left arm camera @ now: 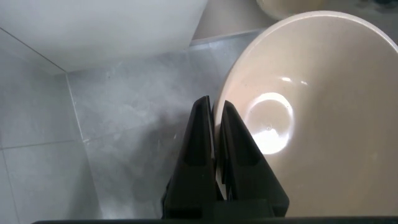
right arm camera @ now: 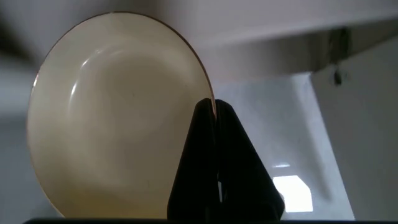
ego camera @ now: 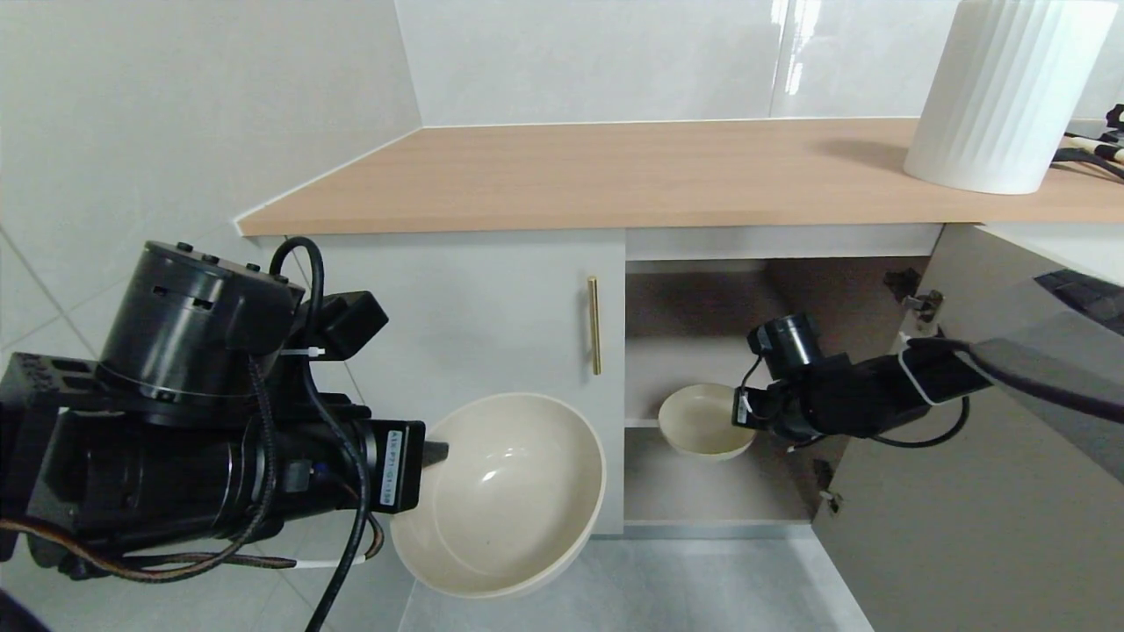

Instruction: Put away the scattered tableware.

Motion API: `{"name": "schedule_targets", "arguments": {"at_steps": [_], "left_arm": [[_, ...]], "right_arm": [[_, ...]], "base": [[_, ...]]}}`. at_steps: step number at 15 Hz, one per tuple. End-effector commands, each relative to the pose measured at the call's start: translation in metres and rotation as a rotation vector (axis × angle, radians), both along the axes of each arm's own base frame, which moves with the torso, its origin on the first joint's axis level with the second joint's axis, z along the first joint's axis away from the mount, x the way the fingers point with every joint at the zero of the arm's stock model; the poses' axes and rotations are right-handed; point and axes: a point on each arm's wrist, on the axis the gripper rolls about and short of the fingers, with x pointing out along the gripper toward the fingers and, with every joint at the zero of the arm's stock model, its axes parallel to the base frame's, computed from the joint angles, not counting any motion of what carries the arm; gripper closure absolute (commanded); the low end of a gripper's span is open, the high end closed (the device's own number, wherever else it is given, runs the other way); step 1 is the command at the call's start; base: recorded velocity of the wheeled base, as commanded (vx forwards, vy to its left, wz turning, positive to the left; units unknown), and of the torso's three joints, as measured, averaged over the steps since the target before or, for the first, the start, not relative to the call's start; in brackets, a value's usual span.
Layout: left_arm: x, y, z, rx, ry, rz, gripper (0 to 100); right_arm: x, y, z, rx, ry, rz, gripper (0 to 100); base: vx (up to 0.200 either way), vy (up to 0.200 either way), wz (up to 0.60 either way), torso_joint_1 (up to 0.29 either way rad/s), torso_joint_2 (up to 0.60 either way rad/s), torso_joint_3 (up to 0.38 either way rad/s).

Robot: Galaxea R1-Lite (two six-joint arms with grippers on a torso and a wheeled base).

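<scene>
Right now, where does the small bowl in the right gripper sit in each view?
Head view: small bowl in front of the open cabinet, rim held by the right gripper.
Left wrist view: probably the cream sliver beyond the large bowl.
Right wrist view: the bowl close up, rim pinched between the fingers.
Shared landmark: the large bowl, in head and left wrist views.

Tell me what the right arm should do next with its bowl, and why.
Probably move the small bowl in over the shelf, lower it and open the right gripper: it's shut on the rim, still in front of the open cabinet. The left gripper holds the large bowl outside.
</scene>
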Motion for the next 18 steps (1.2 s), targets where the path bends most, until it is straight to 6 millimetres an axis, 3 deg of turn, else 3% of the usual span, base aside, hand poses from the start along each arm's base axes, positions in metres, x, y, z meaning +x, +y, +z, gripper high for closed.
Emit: {"name": "schedule_targets", "arguments": {"at_steps": [1,5,8,18], "left_arm": [[0.001,-0.001,-0.002,0.004,0.007,0.001,100],[0.001,-0.001,-0.002,0.005,0.009,0.000,100],[0.002,-0.001,-0.003,0.007,0.010,-0.001,100],[0.004,-0.003,-0.007,0.032,0.016,-0.014,100]], "right_arm": [[0.036,-0.010,-0.032,-0.012,0.010,-0.058,100],[0.069,-0.025,-0.039,-0.031,-0.018,-0.158,100],[0.084,-0.034,-0.040,-0.017,-0.062,-0.226,100],[0.108,-0.033,-0.047,-0.016,-0.117,-0.271,100]], "base": [[0.000,0.000,0.00,0.000,0.00,0.000],[0.000,0.000,0.00,0.000,0.00,0.000],[0.000,0.000,0.00,0.000,0.00,0.000],[0.000,0.000,0.00,0.000,0.00,0.000]]}}
